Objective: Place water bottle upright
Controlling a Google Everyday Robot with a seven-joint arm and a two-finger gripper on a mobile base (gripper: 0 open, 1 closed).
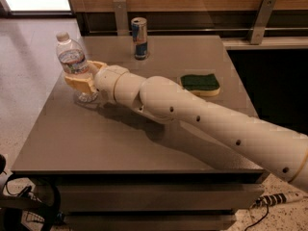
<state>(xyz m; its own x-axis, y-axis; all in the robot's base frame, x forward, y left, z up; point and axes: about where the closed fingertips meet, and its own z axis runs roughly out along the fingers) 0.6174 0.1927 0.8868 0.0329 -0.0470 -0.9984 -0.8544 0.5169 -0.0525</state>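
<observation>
The water bottle [73, 61] is clear ribbed plastic with a white cap and a coloured label. It stands nearly upright at the table's left side, its base on or just above the tabletop. My gripper [82, 79] is opening on the water bottle around its lower body, with tan fingers [77, 83] on both sides. The white arm reaches in from the lower right across the table.
A slim blue-and-silver can [139, 38] stands at the back of the grey table [110, 143]. A green and yellow sponge [200, 84] lies right of the arm. The table's left edge is close to the bottle. A wooden wall with metal brackets is behind.
</observation>
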